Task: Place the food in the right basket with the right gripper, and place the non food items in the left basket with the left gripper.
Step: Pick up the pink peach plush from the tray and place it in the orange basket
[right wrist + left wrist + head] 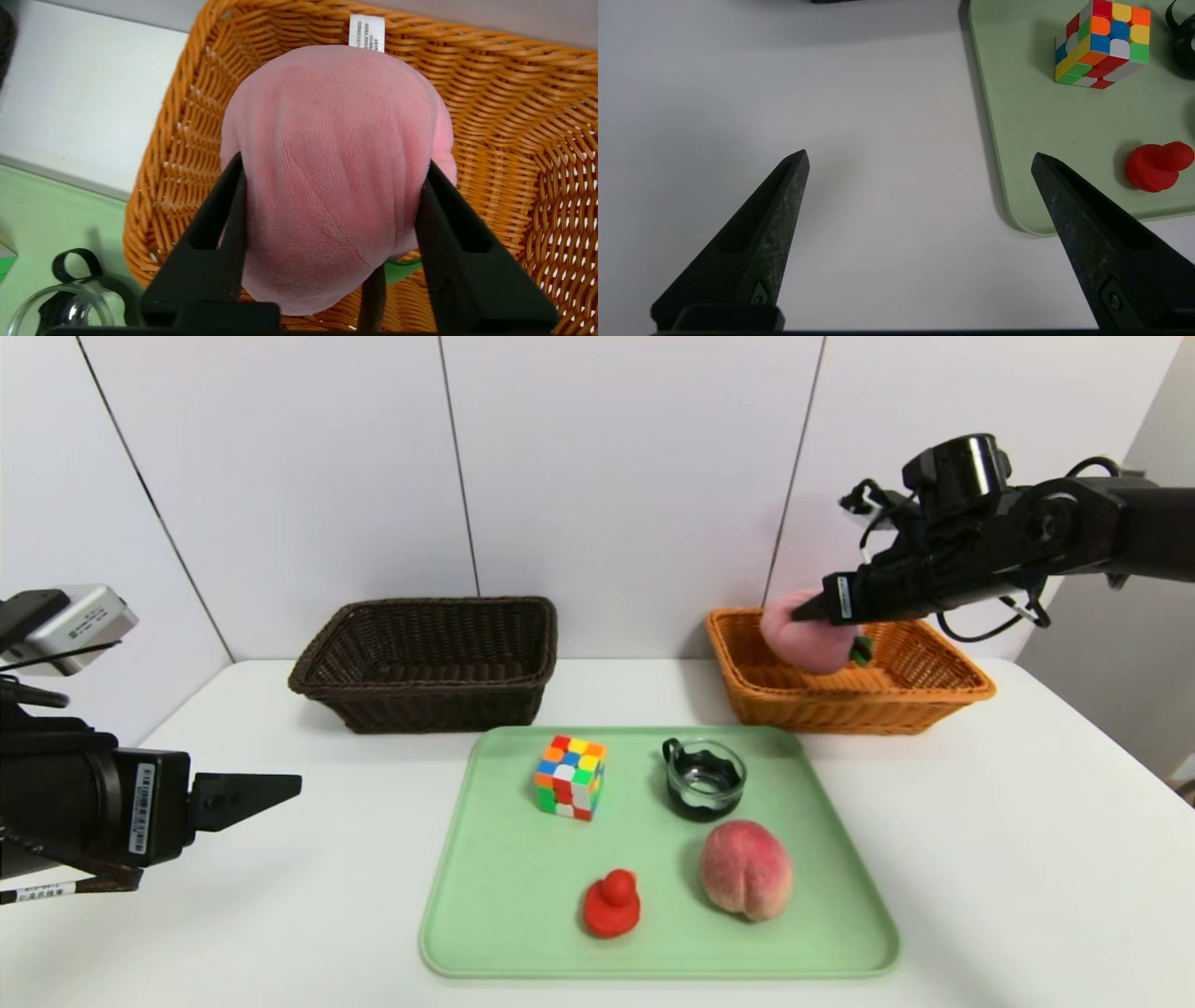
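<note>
Over the orange right basket (934, 695) my right gripper (814, 609) is letting go of a pink plush peach (805, 639). In the right wrist view both fingers touch the sides of the plush peach (336, 154), which hangs inside the basket (514, 116) with its green leaf (402, 270) underneath. On the green tray (495, 915) lie a colourful puzzle cube (570, 777), a red toy duck (611, 903), a glass cup with a black handle (704, 779) and a peach (747, 870). My left gripper (920, 154) stands open and empty over the table left of the tray. The dark brown left basket (429, 663) holds nothing that I can see.
Both baskets stand at the back of the white table against the wall, with the tray in front of them. The left wrist view shows the tray's near corner (1031, 219), the cube (1104, 44) and the duck (1155, 166) to one side.
</note>
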Robot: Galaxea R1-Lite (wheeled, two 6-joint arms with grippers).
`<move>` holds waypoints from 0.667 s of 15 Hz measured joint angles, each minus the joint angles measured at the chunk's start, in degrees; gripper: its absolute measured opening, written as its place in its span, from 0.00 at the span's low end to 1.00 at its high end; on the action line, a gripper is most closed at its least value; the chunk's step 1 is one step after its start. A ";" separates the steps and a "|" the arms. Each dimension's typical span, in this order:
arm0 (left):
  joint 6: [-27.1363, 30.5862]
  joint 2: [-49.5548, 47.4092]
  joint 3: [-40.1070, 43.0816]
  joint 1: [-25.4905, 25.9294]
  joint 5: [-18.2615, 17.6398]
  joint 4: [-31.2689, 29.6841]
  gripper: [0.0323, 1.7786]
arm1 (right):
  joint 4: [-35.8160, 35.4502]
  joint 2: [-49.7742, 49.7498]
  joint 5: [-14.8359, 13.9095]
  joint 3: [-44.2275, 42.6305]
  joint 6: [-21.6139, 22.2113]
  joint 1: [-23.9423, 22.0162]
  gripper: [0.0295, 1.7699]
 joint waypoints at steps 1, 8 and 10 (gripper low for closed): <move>0.00 -0.02 0.00 0.00 -0.02 0.02 0.95 | 0.02 0.46 0.00 0.11 0.02 -0.09 0.64; -0.05 -0.04 -0.04 0.00 -0.02 -0.35 0.95 | 1.13 1.22 0.16 0.00 -0.94 -0.54 0.84; -0.07 -0.04 -0.04 0.00 -0.02 -0.41 0.95 | 1.29 0.79 0.13 -0.20 -1.07 -0.72 0.87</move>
